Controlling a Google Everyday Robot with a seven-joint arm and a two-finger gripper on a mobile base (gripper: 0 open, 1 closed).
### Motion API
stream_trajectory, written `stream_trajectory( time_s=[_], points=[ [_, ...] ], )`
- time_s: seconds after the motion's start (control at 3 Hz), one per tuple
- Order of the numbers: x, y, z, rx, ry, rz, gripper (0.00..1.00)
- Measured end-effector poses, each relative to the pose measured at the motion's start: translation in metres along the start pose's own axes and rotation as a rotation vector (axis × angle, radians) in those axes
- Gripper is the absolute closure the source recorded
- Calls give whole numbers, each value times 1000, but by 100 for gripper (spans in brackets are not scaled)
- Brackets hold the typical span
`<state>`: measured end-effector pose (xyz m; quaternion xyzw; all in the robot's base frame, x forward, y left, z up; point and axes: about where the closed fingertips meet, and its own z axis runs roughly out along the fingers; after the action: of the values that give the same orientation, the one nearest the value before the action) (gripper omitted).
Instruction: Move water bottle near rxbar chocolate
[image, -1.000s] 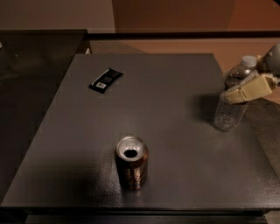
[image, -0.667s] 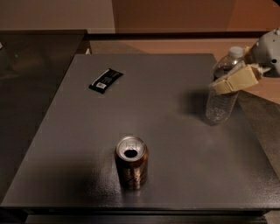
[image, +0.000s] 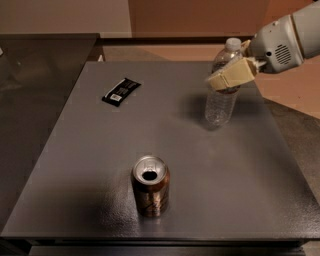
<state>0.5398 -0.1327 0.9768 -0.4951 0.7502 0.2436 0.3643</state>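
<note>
1. The gripper (image: 223, 76) comes in from the right edge and pinches the water bottle (image: 219, 102) across its upper body. One beige finger (image: 231, 75) lies over the front at the label band, and the other is hidden behind the plastic.
2. The water bottle stands upright on the right half of the grey table (image: 250, 165). I cannot tell whether its base touches the top or hangs just above it.
3. The rxbar chocolate (image: 121, 91) lies flat at the far left, well apart from the bottle, with bare tabletop between them.
4. For this carry, I would hold the bottle upright and travel left along the far side. The thin plastic may flex, so the grip should be firm but not crushing.
5. The brown soda can (image: 150, 185) stands near the front edge, out of that path.
6. The bottle's white cap (image: 233, 44) is on, and its clear body shows no obvious liquid level.
7. The can is open on top, and its contents are not visible.
</note>
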Motion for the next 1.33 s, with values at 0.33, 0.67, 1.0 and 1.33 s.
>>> stream_trajectory(
  time_s=[0.33, 0.67, 1.0, 1.33],
  points=[
    [-21, -7, 32, -1, -45, 9, 100],
    [-40, -11, 66, -5, -84, 14, 100],
    [-54, -12, 100, -46, -113, 23, 100],
    [-70, -7, 130, -94, -123, -3, 100]
  ],
)
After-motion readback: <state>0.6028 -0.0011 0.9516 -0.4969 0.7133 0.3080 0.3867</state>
